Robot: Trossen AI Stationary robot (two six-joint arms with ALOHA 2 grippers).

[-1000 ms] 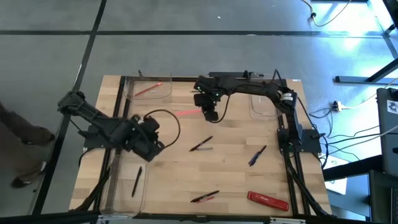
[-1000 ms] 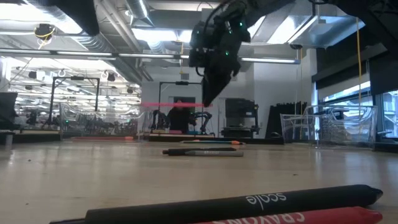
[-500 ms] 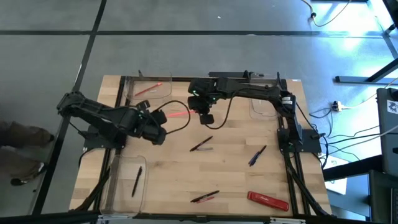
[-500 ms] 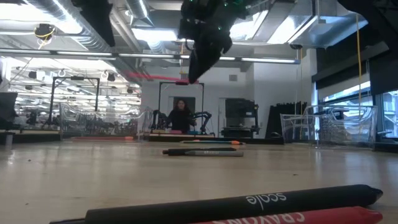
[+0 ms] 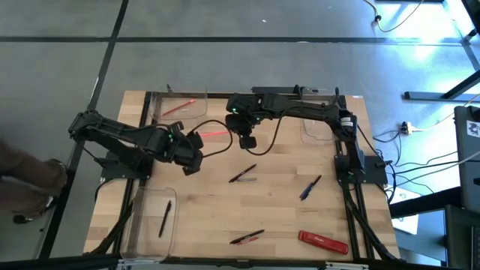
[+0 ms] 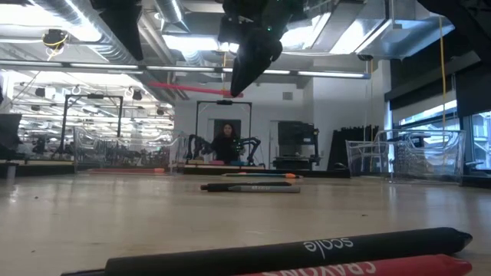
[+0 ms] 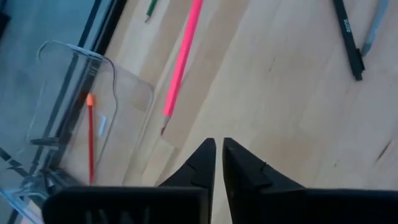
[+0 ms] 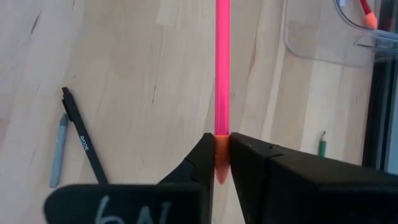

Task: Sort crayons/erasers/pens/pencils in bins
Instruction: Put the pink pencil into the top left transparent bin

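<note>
A thin pink crayon point(image 5: 214, 136) with an orange end hangs in the air over the table's middle, with my right gripper point(image 5: 247, 140) shut on it. In the low view the crayon point(image 6: 192, 88) sticks out from the fingertips, well above the wood. My left gripper point(image 5: 192, 167) hovers below and left of it, shut and holding nothing. In the left wrist view its fingers point(image 7: 219, 142) point past the crayon's sharpened tip point(image 7: 165, 126). The far-left bin point(image 5: 196, 112) holds a red crayon point(image 5: 178, 107). The near-left bin point(image 5: 142, 225) holds a dark pencil point(image 5: 164, 219). My right gripper pinches the crayon's orange end point(image 8: 222, 144) between the free ends of its two fingers. The fingers slant down from the far right and lie across the stick. The crayon points toward the table's left, nearly level and lifted clear of the table.
A third bin point(image 5: 318, 129) stands at the far right. Loose on the wood lie a black pen with a grey stick point(image 5: 244, 175), a blue pen point(image 5: 310, 187), dark sticks point(image 5: 247, 237) and a flat red bar point(image 5: 323, 241). A person's leg point(image 5: 30, 176) shows beyond the left edge.
My right gripper has risen and gone a little toward the table's left, carrying the crayon higher above the wood. My left gripper has moved a little toward the table's far side and rolled about its own line.
</note>
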